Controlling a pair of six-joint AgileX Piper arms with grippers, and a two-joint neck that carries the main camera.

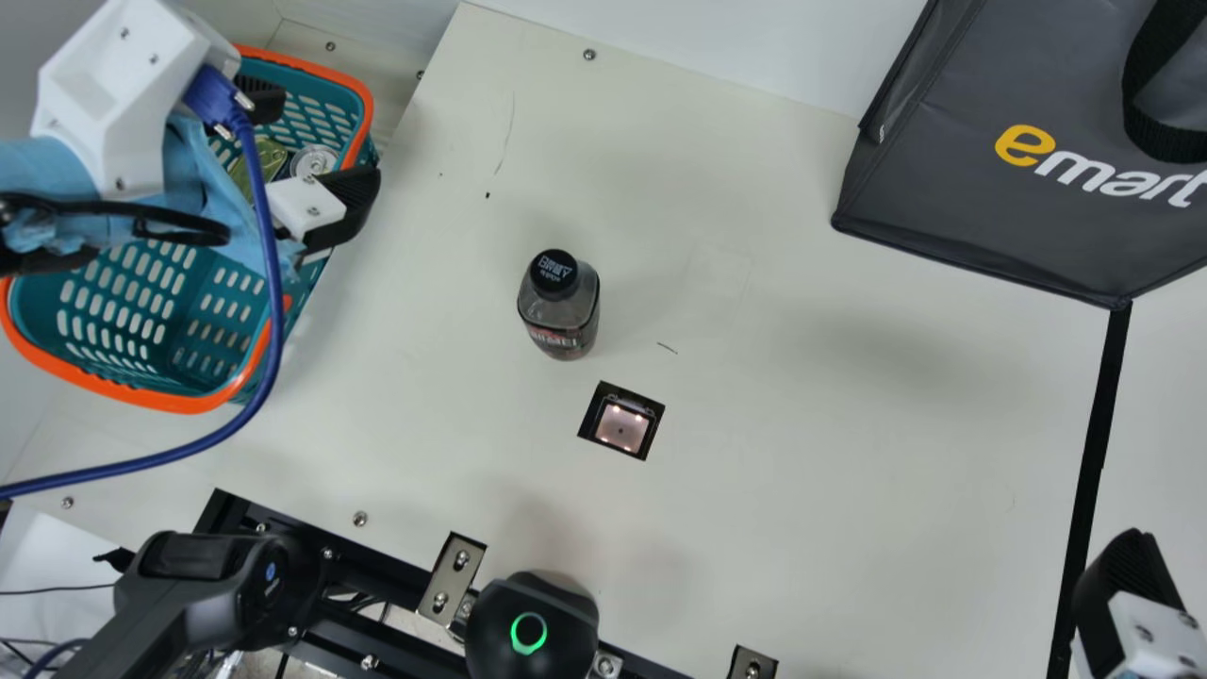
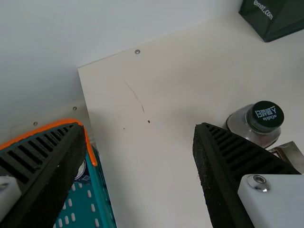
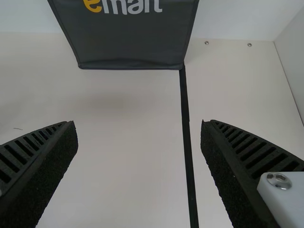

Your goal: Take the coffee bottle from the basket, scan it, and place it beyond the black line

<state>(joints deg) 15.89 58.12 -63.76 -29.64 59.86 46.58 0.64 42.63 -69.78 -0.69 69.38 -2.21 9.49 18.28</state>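
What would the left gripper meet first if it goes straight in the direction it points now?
Probably the tabletop, between the basket and the coffee bottle; how far ahead of the left gripper it lies is unclear.

The right pincer (image 1: 1124, 589) has its two black ribbed fingers (image 3: 240, 154) spread wide apart above the pale counter (image 3: 128, 147), with a white block (image 3: 289, 197) bearing a round-headed screw (image 3: 279, 180) at one of them. A black line (image 3: 187, 123) runs from near to far along the counter, reaching the near right corner of a dark grey bag (image 3: 128, 40) with yellow and white lettering. The bag stands at the far side, before a white wall (image 3: 237, 19). To its right, two small screws (image 3: 206, 42) sit near the counter's far edge; a pale side panel (image 3: 295, 71) rises at the right. Well left of the line lies a thin dark mark (image 3: 17, 128), perhaps a scratch.
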